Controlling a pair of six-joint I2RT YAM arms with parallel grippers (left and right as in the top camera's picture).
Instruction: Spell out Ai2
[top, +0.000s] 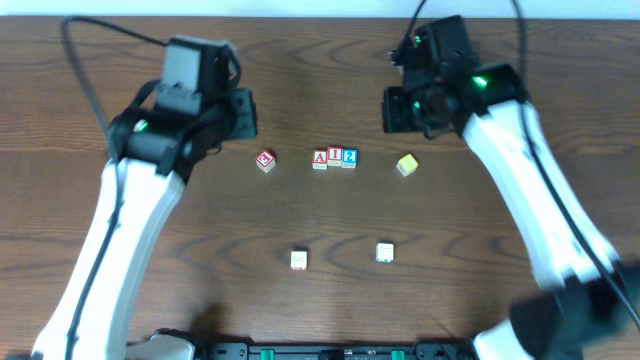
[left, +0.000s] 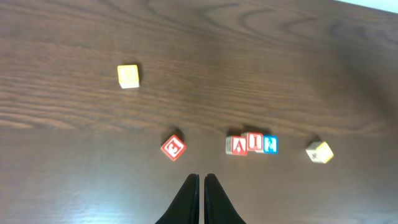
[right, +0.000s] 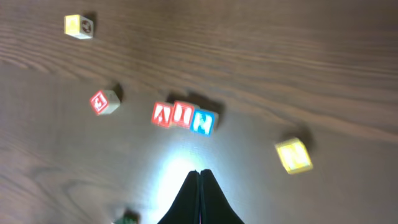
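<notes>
The small wooden red A cube (top: 320, 157), red I cube (top: 334, 156) and blue 2 cube (top: 349, 156) are lined up touching on the tabletop (top: 340, 210), so Ai2 looks spelled. Left end effector (left: 201, 177) and right end effector (right: 199, 173) are held closed, empty, clear of the row.

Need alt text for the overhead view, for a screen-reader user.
Three blocks touch in a row on the wooden table, reading A, I, 2. A red block sits apart on the left arm's side, a yellow block on the right arm's side, and two pale blocks lie separately nearer the robot's base.
</notes>
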